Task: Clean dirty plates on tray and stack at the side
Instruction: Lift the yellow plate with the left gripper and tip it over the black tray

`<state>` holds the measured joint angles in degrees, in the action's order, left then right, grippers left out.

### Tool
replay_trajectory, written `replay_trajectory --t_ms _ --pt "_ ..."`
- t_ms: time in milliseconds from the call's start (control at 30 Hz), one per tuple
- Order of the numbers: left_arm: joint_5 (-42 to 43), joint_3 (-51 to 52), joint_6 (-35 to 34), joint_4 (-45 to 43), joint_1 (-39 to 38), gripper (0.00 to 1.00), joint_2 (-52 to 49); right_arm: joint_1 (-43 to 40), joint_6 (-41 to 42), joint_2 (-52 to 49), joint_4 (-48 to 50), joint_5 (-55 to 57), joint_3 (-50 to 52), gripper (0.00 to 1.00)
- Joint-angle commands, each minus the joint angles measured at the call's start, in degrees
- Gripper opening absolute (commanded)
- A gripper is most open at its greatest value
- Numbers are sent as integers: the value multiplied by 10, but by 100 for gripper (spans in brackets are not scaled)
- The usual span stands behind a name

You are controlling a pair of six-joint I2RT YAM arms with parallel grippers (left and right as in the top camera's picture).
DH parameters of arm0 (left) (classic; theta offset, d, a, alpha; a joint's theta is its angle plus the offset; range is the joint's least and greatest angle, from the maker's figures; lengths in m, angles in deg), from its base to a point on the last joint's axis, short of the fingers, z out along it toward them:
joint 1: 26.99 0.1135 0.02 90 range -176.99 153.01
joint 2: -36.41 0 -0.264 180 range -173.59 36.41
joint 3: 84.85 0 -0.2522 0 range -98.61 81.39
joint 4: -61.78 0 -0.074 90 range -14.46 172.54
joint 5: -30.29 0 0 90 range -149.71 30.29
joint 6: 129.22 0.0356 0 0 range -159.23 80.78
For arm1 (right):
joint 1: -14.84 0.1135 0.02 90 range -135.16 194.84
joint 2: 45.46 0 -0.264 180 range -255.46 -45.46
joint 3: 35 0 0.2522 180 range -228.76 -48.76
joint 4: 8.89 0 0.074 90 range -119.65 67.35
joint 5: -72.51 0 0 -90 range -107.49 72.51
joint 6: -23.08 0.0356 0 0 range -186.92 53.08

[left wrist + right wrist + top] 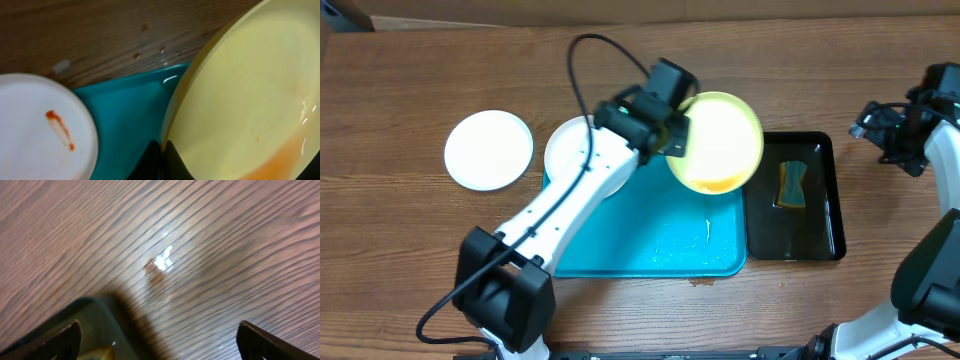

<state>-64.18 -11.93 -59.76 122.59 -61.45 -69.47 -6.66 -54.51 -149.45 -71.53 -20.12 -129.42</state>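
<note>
Turquoise tray [660, 240] in the middle of the table [410, 70], and only one white plate [40, 130] lies in it, at the far left corner, with a red smear on it. The left pincer [161, 152] is clamped on the rim of the pale yellow plate [725, 135], holding it tilted above the tray's far right corner. There's an orange smear along its near edge. A second white plate [488, 150] sits on the table, left of the tray. To the right, a black tray [820, 235] holds a sponge [792, 185]. The right pincer [160, 340] is spread wide, gripping nothing, over bare wood by the black tray's corner.
</note>
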Motion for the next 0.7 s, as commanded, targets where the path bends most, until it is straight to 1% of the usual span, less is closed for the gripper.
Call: replay_trajectory --t_ms 0,133,300,433,667 --pt "-51 -16 12 -25 -43 4 2 -28 12 10 2 0 -7 100" --pt "-66 -16 13 -65 -80 4 2 -36 12 10 5 0 -7 100" --pt "-127 -16 53 -115 -128 4 2 -35 12 10 4 0 -7 100" --pt "-224 -16 112 -141 -174 4 2 -35 12 10 4 0 -7 100" --pt "-429 -16 249 -198 -269 4 2 -35 12 10 4 0 -7 100"
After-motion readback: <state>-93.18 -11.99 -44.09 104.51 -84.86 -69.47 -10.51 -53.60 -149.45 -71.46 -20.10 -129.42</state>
